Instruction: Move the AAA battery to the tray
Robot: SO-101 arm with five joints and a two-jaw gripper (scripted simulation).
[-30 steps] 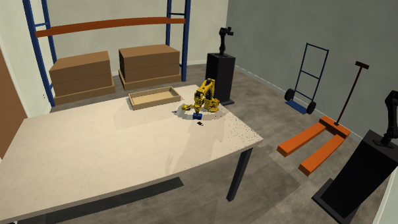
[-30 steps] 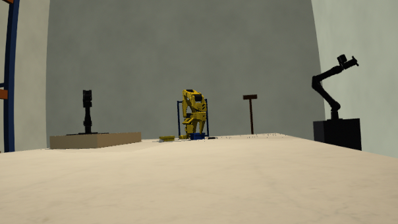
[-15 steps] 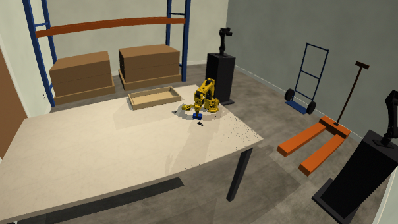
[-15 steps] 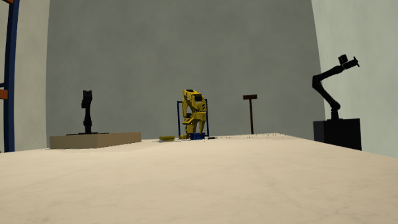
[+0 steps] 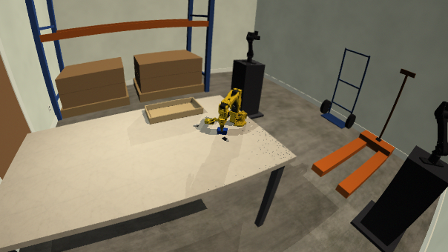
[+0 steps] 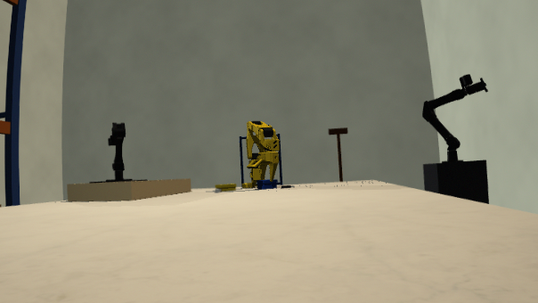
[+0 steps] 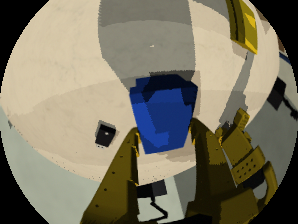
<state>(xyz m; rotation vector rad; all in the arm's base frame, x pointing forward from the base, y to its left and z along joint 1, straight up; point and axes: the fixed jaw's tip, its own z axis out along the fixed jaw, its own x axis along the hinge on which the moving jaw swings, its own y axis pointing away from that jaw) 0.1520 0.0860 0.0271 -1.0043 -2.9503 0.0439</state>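
The small yellow five-joint arm (image 5: 231,107) bends down over the small blue square box (image 5: 222,130), which stands on the pale beige table top (image 5: 111,167) just in front of the arm's base. The gripper (image 7: 166,137) is pinched on this blue box: in the wrist view the yellow fingers press against its sides, and it fills the gap between them. I cannot tell if the grip is on the lid alone or on lid and base together. The AAA battery does not show in any view, so I judge it is inside the closed box.

The shallow tan wooden tray (image 5: 174,110) lies behind the blue box and to the side, well apart from it. A flat yellow box (image 6: 225,186) lies near the blue box, and a small dark thing (image 5: 225,138) sits just beside the blue box, on the side away from the arm.

What could go wrong: if the fingers hold the lid too low, the base may rise with it and then drop, and the battery may roll onto the table. A tilted pull could jam the rim on the walls. The dark thing could be knocked.

No brand, label or writing can be read anywhere
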